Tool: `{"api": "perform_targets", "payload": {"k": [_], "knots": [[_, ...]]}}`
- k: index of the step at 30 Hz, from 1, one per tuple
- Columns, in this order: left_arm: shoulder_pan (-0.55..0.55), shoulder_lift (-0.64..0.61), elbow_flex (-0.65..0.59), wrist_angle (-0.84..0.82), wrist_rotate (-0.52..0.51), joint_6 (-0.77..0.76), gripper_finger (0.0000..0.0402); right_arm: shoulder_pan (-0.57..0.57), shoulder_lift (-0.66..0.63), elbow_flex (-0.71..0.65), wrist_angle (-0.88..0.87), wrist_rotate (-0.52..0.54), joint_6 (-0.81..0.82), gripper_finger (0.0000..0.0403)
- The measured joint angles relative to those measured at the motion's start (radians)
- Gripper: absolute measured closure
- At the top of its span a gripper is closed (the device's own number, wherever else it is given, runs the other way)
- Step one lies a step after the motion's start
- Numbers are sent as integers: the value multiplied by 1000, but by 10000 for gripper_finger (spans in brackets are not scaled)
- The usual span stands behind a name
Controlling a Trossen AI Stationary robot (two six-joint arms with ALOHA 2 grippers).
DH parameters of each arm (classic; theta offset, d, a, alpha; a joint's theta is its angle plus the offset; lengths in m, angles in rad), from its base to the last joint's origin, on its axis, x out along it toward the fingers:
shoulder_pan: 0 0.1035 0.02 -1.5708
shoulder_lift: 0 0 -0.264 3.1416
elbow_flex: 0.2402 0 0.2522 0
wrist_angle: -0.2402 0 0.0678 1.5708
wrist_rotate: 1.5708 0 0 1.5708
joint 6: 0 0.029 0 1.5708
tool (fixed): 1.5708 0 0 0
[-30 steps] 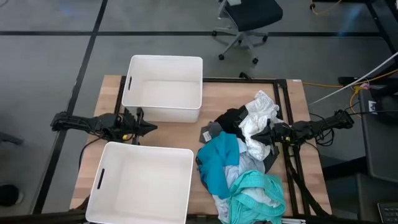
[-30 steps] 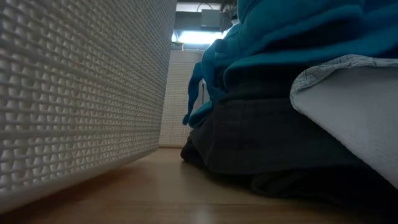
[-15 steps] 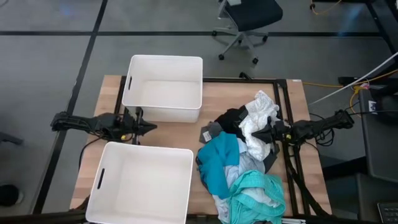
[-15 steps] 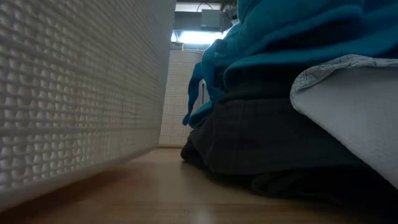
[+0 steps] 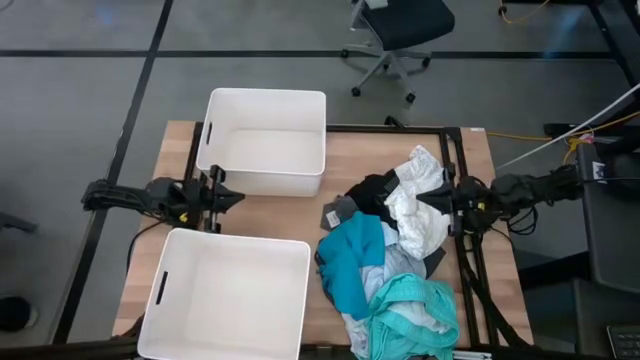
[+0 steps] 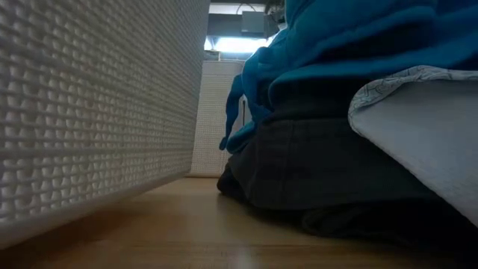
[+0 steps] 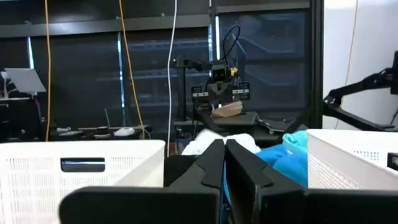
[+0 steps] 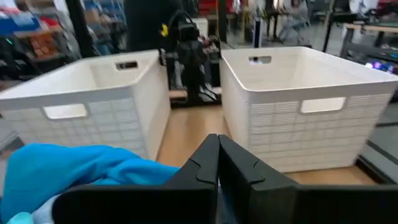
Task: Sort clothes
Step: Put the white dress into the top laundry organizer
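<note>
The clothes (image 5: 390,260) lie in a heap on the right half of the wooden table: a white garment (image 5: 418,195) at the far side, a bright blue one (image 5: 355,260) in the middle, a teal one (image 5: 410,310) at the near edge, with grey and black pieces under them. In the low view the blue garment (image 6: 358,45) lies on a dark grey one (image 6: 314,164). My left gripper (image 5: 238,196) is shut and empty between the two bins; it also shows in the left wrist view (image 7: 224,152). My right gripper (image 5: 447,207) is shut and empty at the heap's right side; it also shows in the right wrist view (image 8: 217,146).
Two white plastic bins stand on the table's left half, one at the far side (image 5: 265,94) and one at the near side (image 5: 240,242). The near bin's wall (image 6: 89,112) fills the low view's left. An office chair (image 5: 395,30) stands on the floor beyond the table.
My right gripper has drawn back toward the table's right edge, off the white garment, which stays on the heap. My left gripper has drawn back a little toward the table's left edge. Both have stayed shut.
</note>
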Motion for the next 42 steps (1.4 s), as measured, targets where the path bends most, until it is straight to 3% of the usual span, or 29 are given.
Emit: {"api": "perform_targets", "payload": {"k": [7,13,20,23,29,37,42], "knots": [[-1,17,90,-98,22,-33,396,0,231,256,-207,57,44,391],[-1,57,168,-198,20,-85,396,0,348,358,-265,72,50,391],[-1,202,239,-106,17,-58,396,0,427,442,-305,72,33,391],[-1,292,261,-6,21,30,396,0,481,514,-435,71,112,391],[-1,393,341,-2,27,136,396,0,608,628,-754,41,379,391],[-1,440,350,-4,28,157,396,-9,727,637,-813,-35,604,389],[-1,438,350,-4,29,157,396,-67,775,692,-892,-140,699,337]]}}
